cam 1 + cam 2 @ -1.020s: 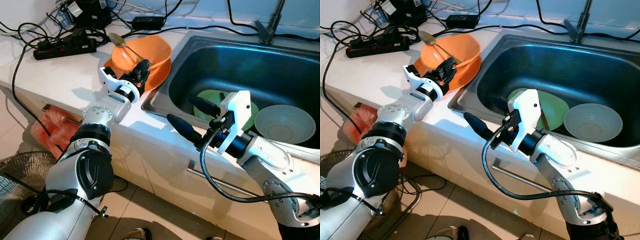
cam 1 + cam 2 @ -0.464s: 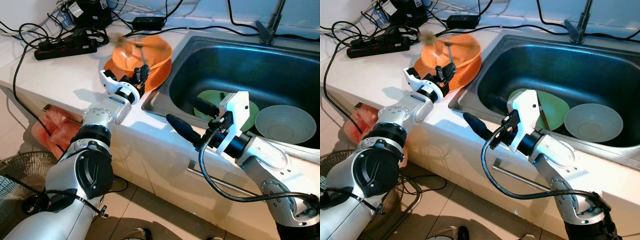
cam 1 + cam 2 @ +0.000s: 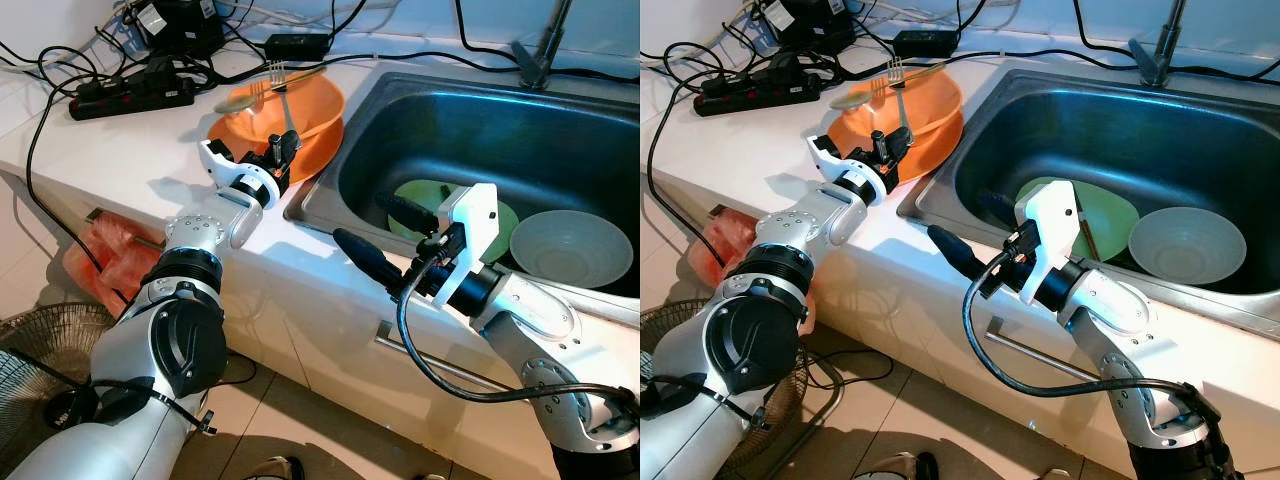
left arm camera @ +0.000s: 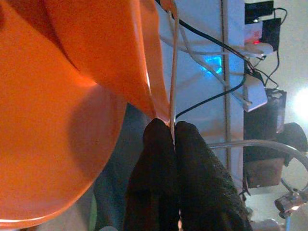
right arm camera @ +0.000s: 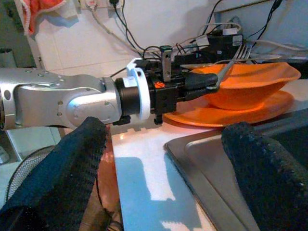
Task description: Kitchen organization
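Fork [image 3: 281,92] has come into view since a second ago: then a spoon's handle lay across the bowl [image 3: 287,107], now the fork stands upright, tines over the rim. Left gripper [image 3: 282,150] pinches the thin metal handle at the bowl's near edge. Glossy orange bowl sits on an orange plate [image 3: 318,156] beside the steel sink [image 3: 470,130]. Right gripper [image 3: 385,235] spread wide over the sink's front edge, holding nothing. No legible writing.
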Tool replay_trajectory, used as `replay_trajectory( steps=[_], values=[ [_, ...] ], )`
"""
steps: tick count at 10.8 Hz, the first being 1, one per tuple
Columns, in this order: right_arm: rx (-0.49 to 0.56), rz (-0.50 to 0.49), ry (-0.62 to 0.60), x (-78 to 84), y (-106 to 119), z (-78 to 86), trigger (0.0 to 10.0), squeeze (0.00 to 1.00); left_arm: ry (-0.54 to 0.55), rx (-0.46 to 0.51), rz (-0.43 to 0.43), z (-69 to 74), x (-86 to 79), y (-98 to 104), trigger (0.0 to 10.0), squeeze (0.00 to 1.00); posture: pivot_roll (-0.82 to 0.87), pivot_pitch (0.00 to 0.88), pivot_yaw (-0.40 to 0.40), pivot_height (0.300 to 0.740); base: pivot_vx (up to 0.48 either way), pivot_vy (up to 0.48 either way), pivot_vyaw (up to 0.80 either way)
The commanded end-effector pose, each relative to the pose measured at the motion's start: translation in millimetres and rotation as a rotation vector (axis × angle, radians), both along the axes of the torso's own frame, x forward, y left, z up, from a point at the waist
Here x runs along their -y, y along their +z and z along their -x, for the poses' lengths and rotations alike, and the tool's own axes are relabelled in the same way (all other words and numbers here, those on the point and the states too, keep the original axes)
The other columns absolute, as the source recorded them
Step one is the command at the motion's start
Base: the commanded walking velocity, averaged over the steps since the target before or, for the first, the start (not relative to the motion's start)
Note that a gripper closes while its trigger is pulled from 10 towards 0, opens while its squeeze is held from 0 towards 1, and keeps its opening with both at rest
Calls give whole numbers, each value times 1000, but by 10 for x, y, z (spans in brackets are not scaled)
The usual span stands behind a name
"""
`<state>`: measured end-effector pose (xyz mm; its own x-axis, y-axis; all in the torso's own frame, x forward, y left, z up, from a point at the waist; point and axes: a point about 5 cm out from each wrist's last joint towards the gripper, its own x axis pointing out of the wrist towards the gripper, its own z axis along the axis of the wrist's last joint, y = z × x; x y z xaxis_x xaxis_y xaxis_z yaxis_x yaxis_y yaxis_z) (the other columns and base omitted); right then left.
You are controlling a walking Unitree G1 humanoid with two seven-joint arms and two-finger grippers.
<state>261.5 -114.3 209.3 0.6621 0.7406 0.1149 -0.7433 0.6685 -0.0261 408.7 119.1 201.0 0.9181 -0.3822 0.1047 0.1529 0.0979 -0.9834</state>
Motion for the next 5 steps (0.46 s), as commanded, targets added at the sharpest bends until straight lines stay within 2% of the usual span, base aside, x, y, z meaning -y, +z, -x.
replay_trajectory(
  steps=[1,2,3,5],
  values=[
    [24,-2,15,-25,34,-4,10000,0,36,-3,-29,-29,-92,80,0,0,-34,94,163,740,0,0,0],
    [25,-2,15,-20,38,-8,10000,0,24,-43,-102,-28,-81,46,0,0,-32,93,161,740,0,0,0],
    [25,0,16,-17,37,-10,10000,0,20,-58,-126,-41,-69,102,0,0,-30,92,159,740,0,0,0],
    [26,4,19,-11,40,-19,10000,0,40,-80,-124,-70,-33,233,0,0,-22,92,153,740,0,0,0]
  ],
)
